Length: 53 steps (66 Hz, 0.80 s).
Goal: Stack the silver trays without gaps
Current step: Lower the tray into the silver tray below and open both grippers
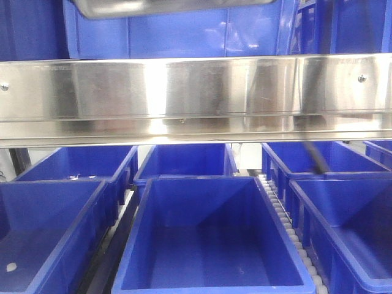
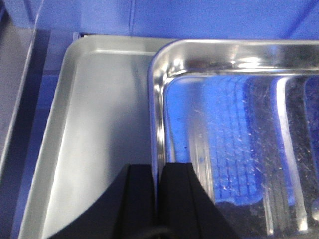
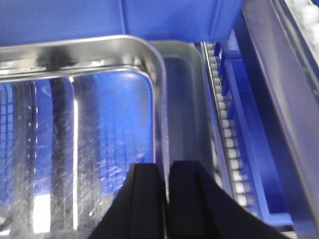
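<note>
Two silver trays show in both wrist views. The upper tray (image 2: 239, 124) is shiny and mirrors blue; it sits over the lower tray (image 2: 99, 124), which sticks out to the left and behind. My left gripper (image 2: 158, 169) is shut on the upper tray's left rim. In the right wrist view my right gripper (image 3: 164, 167) is shut on the right rim of the upper tray (image 3: 89, 124), and a strip of the lower tray (image 3: 184, 99) shows beyond it. In the front view only the underside of a tray (image 1: 153, 7) shows at the top edge; both grippers are out of that view.
A long steel shelf rail (image 1: 196, 92) with screws crosses the front view. Below it stand several open blue bins (image 1: 208, 239), with white roller tracks (image 1: 275, 208) between them. Blue bin walls (image 2: 199, 20) rise behind the trays. A roller track (image 3: 224, 124) runs right of the trays.
</note>
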Each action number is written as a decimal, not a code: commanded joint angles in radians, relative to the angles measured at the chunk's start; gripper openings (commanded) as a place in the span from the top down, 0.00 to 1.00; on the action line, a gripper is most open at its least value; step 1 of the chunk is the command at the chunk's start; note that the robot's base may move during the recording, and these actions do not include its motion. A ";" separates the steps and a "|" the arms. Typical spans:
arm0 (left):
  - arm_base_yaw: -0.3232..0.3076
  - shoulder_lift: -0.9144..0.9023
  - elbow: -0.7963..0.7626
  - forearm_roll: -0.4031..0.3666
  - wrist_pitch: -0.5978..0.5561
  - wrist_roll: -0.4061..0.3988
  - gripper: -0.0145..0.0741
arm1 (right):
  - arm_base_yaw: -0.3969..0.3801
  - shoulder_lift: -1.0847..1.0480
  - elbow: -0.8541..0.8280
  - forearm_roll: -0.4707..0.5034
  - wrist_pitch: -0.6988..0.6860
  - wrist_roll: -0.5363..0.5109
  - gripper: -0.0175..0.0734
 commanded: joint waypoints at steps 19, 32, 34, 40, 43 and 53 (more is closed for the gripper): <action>-0.004 0.030 -0.012 -0.065 -0.107 0.004 0.85 | 0.003 0.064 -0.027 0.068 -0.303 -0.014 0.82; -0.004 0.038 -0.012 -0.065 -0.091 0.004 0.76 | -0.001 0.071 -0.027 0.068 -0.270 -0.014 0.78; -0.004 0.038 -0.012 -0.065 -0.089 0.004 0.72 | -0.001 0.071 -0.027 0.068 -0.263 -0.014 0.73; -0.004 0.038 -0.012 -0.065 -0.087 0.004 0.56 | -0.001 0.071 -0.027 0.066 -0.247 -0.014 0.60; -0.004 0.038 -0.012 -0.064 -0.087 0.004 0.51 | -0.001 0.071 -0.027 0.064 -0.235 -0.014 0.54; 0.013 0.038 -0.012 -0.048 -0.073 -0.009 0.45 | -0.019 0.071 -0.027 0.039 -0.157 -0.014 0.47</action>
